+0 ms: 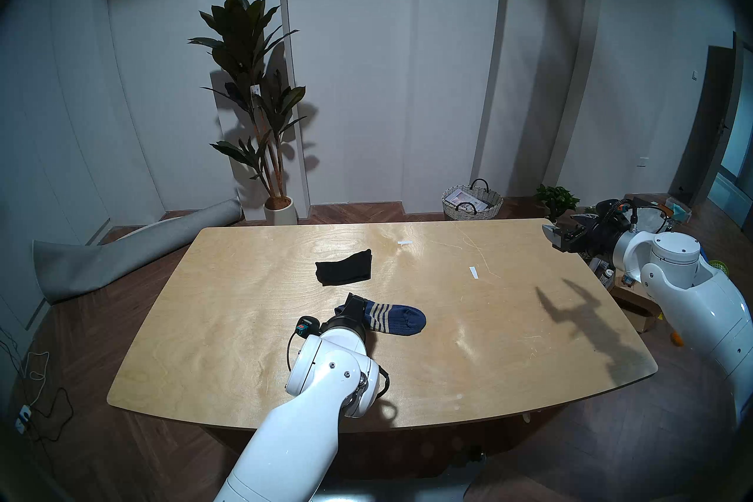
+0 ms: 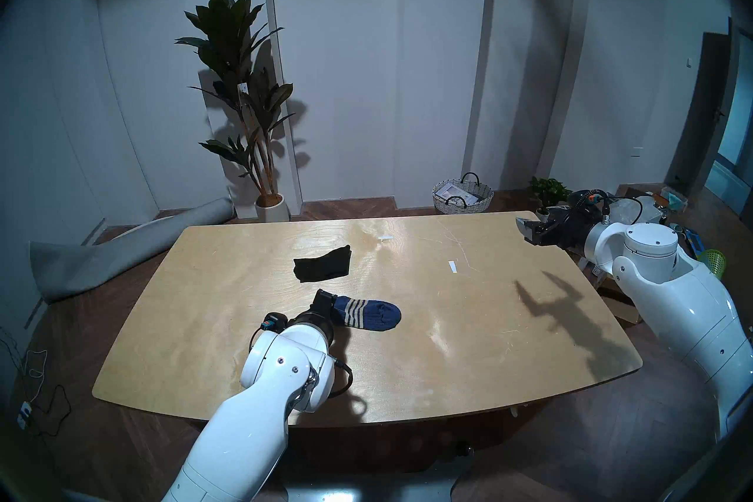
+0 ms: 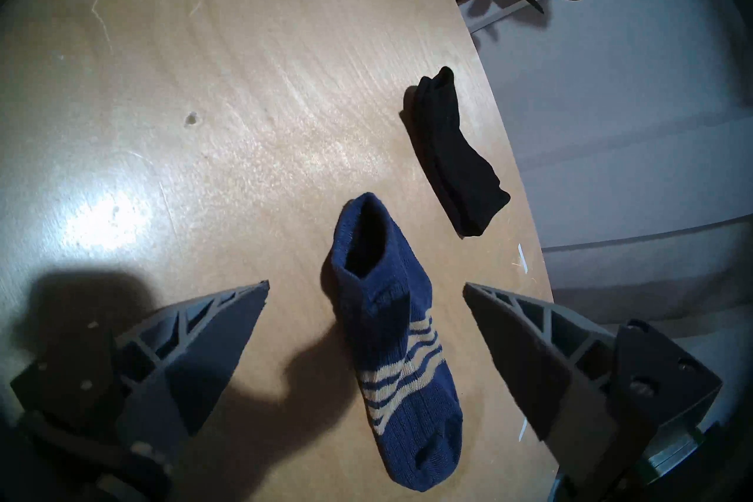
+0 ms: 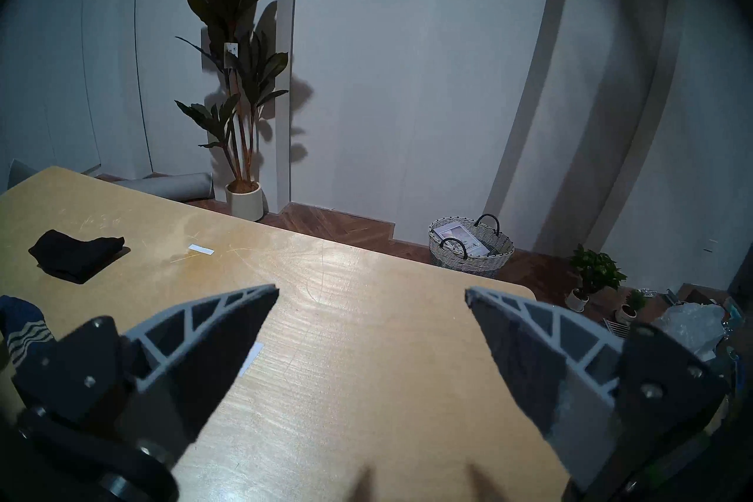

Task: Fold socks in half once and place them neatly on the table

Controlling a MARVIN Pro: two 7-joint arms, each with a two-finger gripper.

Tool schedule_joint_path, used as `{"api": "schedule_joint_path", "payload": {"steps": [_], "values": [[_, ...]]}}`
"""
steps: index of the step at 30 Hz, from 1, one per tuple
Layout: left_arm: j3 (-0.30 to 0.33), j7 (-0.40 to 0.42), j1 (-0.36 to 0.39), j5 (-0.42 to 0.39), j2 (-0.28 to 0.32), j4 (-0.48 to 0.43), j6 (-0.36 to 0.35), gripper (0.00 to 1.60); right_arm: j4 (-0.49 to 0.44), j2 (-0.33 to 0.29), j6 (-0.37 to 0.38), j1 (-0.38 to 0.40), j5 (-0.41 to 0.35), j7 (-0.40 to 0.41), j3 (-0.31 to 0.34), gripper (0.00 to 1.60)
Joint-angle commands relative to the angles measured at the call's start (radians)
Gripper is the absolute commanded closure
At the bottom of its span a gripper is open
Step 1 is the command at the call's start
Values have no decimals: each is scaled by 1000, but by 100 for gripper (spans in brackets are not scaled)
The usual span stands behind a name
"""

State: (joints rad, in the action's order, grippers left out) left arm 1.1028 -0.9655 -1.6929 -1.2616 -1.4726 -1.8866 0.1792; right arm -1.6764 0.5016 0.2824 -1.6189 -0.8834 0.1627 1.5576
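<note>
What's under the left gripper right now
The navy striped sock lies flat and unfolded on the table, below the open left gripper. From the head camera, the gripper covers the sock's cuff end.

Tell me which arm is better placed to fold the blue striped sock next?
Left. The left pincer is open right over the blue striped sock, which lies flat, unfolded. The right pincer hangs open at the table's far right edge, away from both socks.

white tag on tall plant, print too small, perhaps characters, nothing legible
</note>
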Motion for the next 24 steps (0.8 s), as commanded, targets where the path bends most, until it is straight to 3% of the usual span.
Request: {"api": "schedule_joint_path", "payload": {"steps": [1, 16, 24], "values": [[-13, 30, 61, 8, -18, 27, 24, 0, -15, -19, -24, -21, 2, 2, 39, 0], [-4, 65, 107, 8, -39, 119, 45, 0, 5, -12, -27, -20, -3, -13, 45, 0], [-8, 63, 116, 16, -37, 150, 43, 26, -1, -14, -26, -20, -6, -21, 47, 0]]}}
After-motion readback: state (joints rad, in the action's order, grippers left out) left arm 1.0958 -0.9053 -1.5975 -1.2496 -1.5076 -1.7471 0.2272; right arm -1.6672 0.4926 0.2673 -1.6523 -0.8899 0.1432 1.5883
